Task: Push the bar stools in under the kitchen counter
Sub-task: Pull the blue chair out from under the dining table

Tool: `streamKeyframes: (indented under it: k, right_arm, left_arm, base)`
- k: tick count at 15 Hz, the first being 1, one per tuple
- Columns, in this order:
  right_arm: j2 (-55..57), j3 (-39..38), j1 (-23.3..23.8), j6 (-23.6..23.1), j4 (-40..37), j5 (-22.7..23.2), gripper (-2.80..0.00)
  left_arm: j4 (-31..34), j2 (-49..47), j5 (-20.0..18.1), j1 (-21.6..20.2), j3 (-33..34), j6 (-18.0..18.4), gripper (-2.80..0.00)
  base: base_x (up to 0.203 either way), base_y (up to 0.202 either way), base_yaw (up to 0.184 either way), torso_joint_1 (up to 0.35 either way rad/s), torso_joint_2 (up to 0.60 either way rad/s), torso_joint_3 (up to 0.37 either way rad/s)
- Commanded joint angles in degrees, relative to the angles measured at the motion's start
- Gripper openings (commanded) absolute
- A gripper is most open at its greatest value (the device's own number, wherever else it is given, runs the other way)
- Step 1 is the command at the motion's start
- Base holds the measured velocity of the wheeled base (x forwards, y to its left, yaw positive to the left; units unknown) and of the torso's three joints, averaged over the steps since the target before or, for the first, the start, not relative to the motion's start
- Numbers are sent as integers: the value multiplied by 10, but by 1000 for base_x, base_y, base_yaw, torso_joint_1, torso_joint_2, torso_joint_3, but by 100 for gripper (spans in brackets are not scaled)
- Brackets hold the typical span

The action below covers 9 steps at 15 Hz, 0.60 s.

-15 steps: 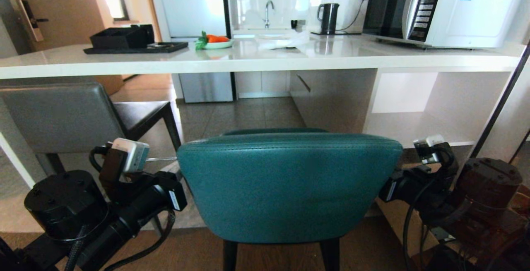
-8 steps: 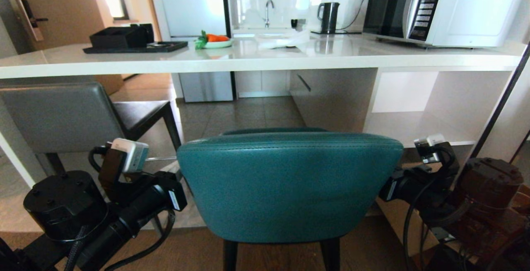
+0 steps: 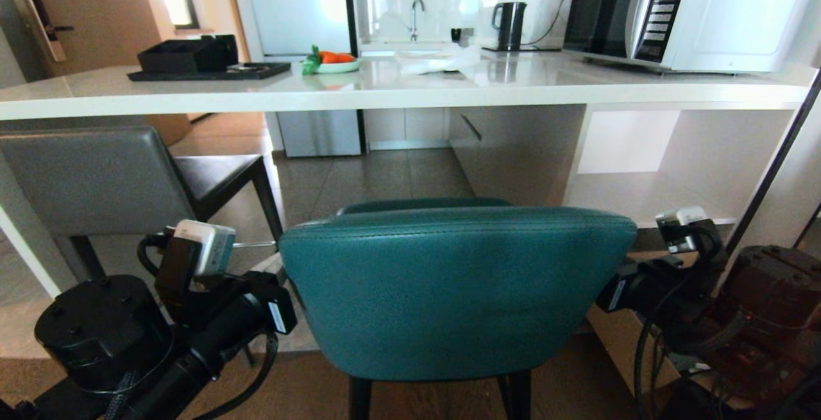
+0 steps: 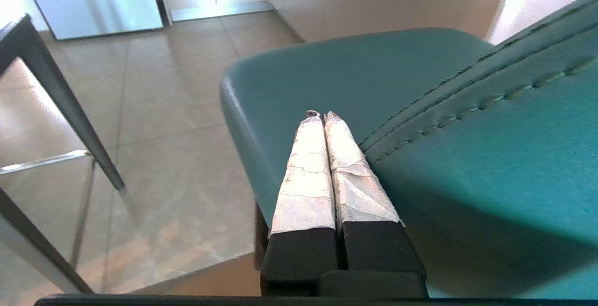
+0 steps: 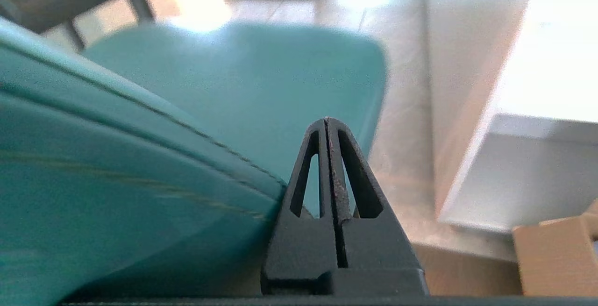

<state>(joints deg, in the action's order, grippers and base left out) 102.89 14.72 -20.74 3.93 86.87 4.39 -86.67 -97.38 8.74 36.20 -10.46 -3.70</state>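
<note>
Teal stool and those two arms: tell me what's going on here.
The robot has the teal stool framed between its arms, the left pincer and right pincer both shut against the sides of its backrest. The stool's backrest stands short of the kitchen counter. The grey stool is already partly beneath it, on the left.

Bright daylight w/ glare off kitchen counter (image 3: 385, 90); right wrist view blurry, overexposed.
</note>
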Motion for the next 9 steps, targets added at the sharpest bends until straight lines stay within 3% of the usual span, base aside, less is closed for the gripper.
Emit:
streamKeyframes:
  k: [1,5,9]
  right_arm:
    - [-27,-1,42,4,8,-4,-280]
    - [-59,-3,122,5,8,-4,-280]
    - [-71,-31,133,6,8,-3,-280]
  left_arm:
    - [-10,29,18,-19,3,-12,-280]
    - [-10,61,16,-137,12,-20,-280]
    - [-10,75,17,-153,53,-24,-280]
  base:
    - [0,0,0,0,0,0]
    - [0,0,0,0,0,0]
    - [0,0,0,0,0,0]
